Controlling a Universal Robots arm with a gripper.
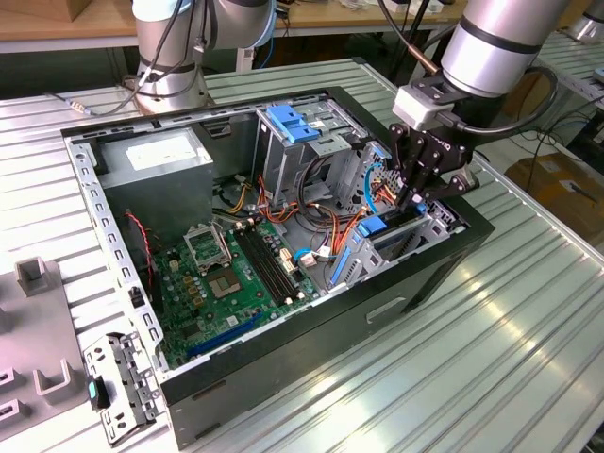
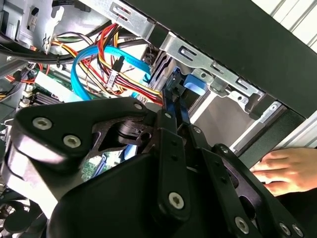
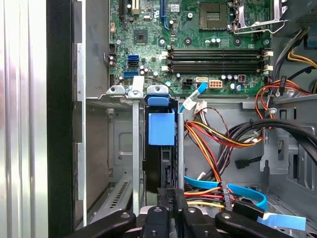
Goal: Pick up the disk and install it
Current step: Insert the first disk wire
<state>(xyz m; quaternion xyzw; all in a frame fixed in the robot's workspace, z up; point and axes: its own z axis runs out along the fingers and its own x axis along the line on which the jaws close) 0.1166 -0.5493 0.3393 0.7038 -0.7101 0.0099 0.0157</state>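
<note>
The disk [image 3: 161,128] stands on edge in a metal bay slot at the side of the open computer case [image 1: 453,255]. I see it end-on: a blue plastic rail tab above a dark narrow body. In the exterior view its blue rail [image 1: 374,226] shows just beside the fingers. My gripper [image 1: 412,201] reaches down into the bay from above. The black fingers [image 3: 168,196] are closed against the disk's near end in the first wrist view. In the second wrist view my gripper [image 2: 174,96] pinches the thin blue-edged disk [image 2: 194,84].
A tall metal cage with a blue handle [image 1: 294,123] stands behind the bay. Bundled cables [image 3: 218,144] lie beside the slot, with the motherboard [image 1: 236,274] and the grey power supply [image 1: 156,156] further in. A person's hand [image 2: 285,168] rests outside the case wall. A loose bracket [image 1: 118,387] lies on the table.
</note>
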